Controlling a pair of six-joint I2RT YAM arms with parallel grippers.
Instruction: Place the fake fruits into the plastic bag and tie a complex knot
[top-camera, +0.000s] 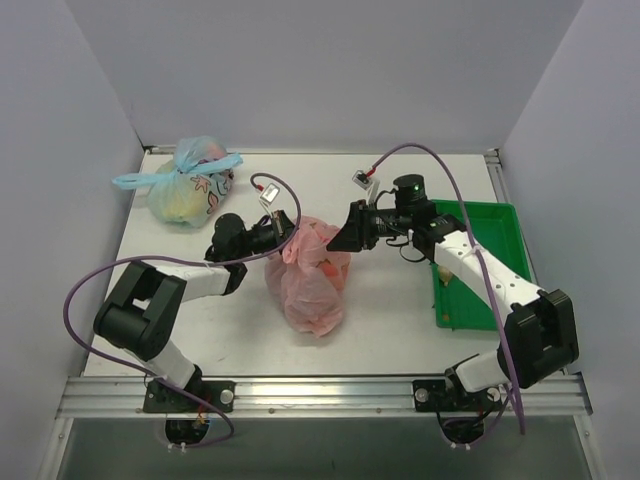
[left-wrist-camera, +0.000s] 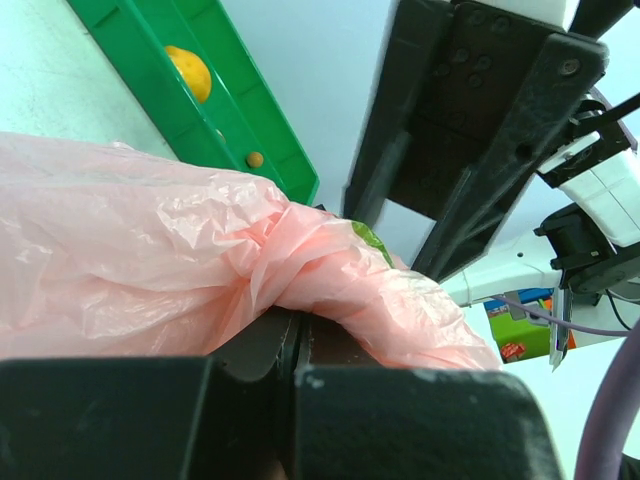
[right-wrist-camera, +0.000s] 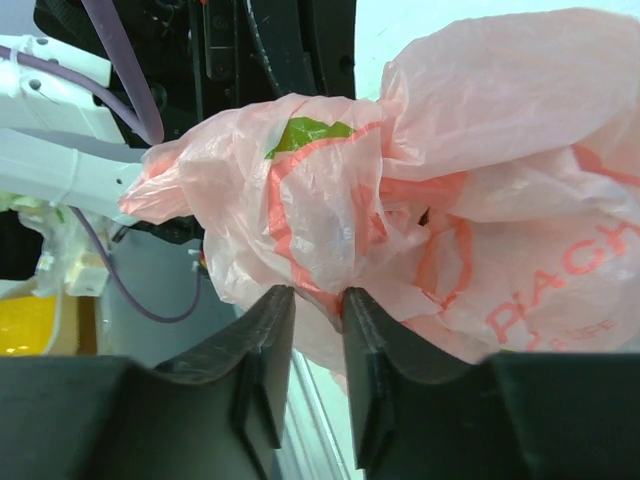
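Top view: I see the plastic bag (top-camera: 308, 280) mid-counter, its long axis running far-to-near. The gathered neck points at the far edge, between both grippers.

My left wrist view shows a yellow-orange fruit (left-wrist-camera: 188, 72) in the green tray (left-wrist-camera: 140, 40).

Left gripper (left-wrist-camera: 298, 335): jaws pressed together on the neck. Right gripper (right-wrist-camera: 318, 300): closing on a fold.

left arm (top-camera: 190, 274), right arm (top-camera: 478, 268): white links, black joints | cables (top-camera: 75, 290): purple | left claw (left-wrist-camera: 300, 330), right claw (right-wrist-camera: 318, 295): black | green LED (top-camera: 407, 184)
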